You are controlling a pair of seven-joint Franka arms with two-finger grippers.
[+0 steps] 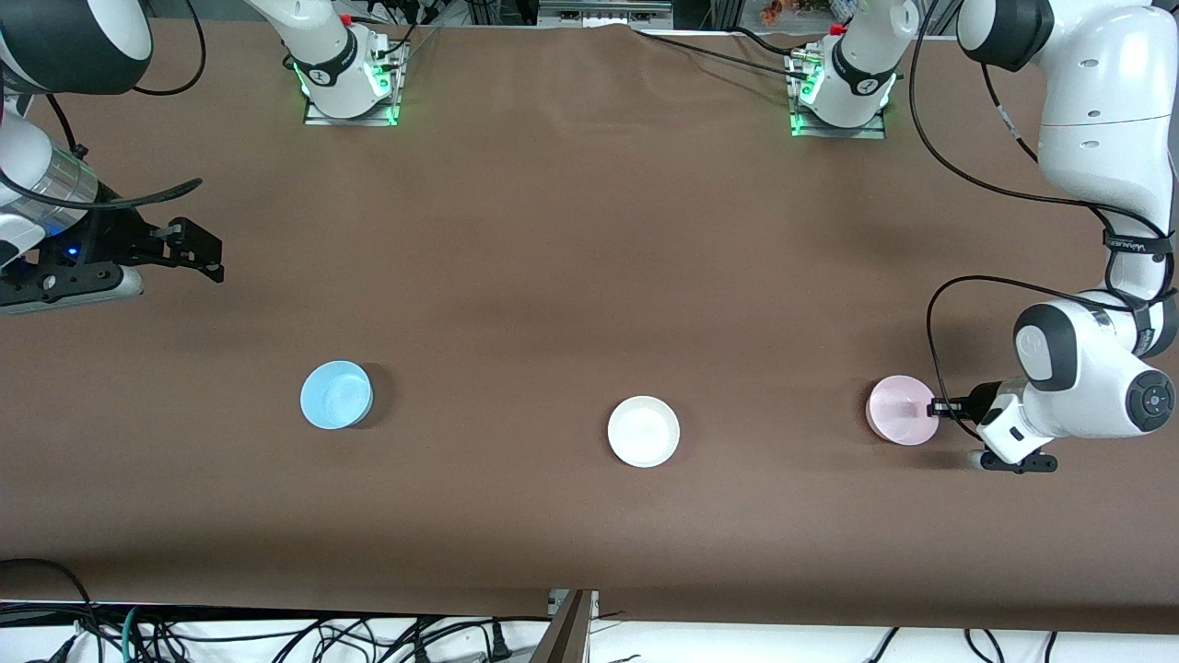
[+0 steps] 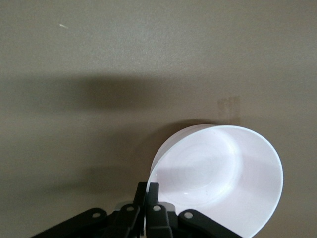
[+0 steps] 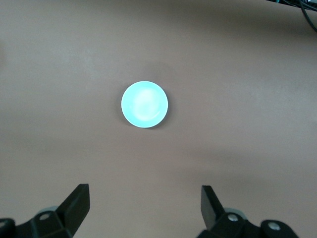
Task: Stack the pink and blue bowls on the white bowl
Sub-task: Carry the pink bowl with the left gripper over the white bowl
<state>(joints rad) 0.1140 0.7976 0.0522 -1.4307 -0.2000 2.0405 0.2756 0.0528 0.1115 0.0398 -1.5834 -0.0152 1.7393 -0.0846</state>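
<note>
The pink bowl (image 1: 902,409) sits on the table toward the left arm's end. My left gripper (image 1: 937,407) is shut on its rim, one finger inside and one outside; the wrist view shows the same pink bowl (image 2: 218,176) pinched at its edge by my left gripper (image 2: 148,191). In the middle of the table stands the white bowl (image 1: 643,430). Toward the right arm's end rests the blue bowl (image 1: 336,394), also the blue bowl (image 3: 144,104) in the right wrist view. My right gripper (image 1: 198,250) (image 3: 144,201) hangs open and holds nothing, above the table well away from that bowl.
Brown table cover (image 1: 571,276) spans the whole surface. The arm bases (image 1: 350,74) stand along the edge farthest from the front camera. Cables (image 1: 276,635) lie below the table's near edge.
</note>
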